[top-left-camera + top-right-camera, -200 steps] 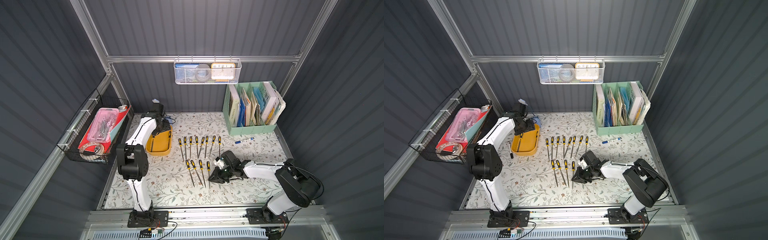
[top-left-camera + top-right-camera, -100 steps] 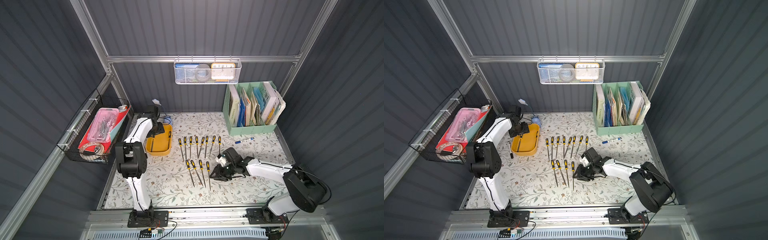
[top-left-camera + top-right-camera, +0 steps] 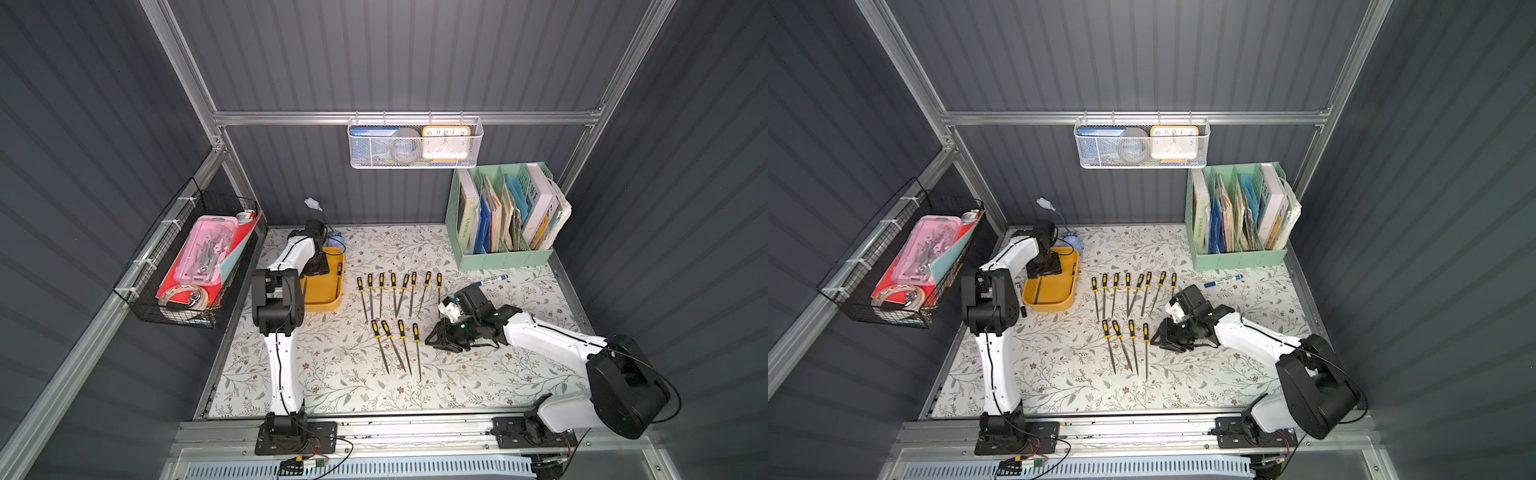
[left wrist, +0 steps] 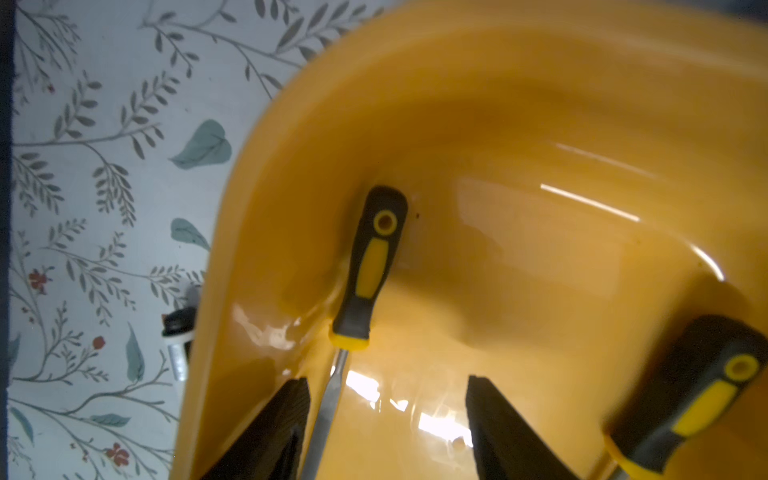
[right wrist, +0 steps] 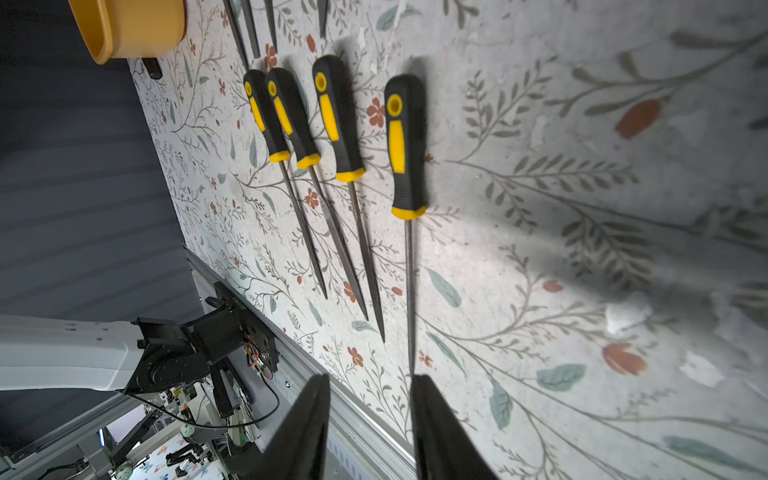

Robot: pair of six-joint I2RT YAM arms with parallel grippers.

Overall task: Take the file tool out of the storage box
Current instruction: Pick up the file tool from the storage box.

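The mustard-yellow storage box (image 3: 328, 305) (image 3: 1054, 301) (image 4: 291, 124) sits at the table's left. My left gripper (image 3: 318, 270) (image 3: 1044, 270) (image 4: 388, 380) is down inside it, open. One file tool (image 4: 372, 257) with a black-and-yellow handle lies on the box floor, its blade running between my fingers, close to one finger (image 4: 286, 415). A second file (image 4: 698, 399) (image 3: 339, 270) lies by the box's right wall. My right gripper (image 3: 432, 336) (image 3: 1158, 334) (image 5: 370, 378) is open and empty, low beside the lower row of files (image 3: 399, 336) (image 5: 405, 145).
Several more files (image 3: 395, 286) lie in an upper row mid-table. A mint-green organiser (image 3: 503, 257) stands at the back right with a blue marker (image 3: 490, 280) before it. A black wire basket (image 3: 187, 266) hangs on the left wall. A small black-and-white marker (image 4: 178, 332) lies beside the box.
My left wrist has swung back and come down into the box, its jaws narrowing somewhat. The right jaws have opened a little, and that arm has pulled slightly to the right.
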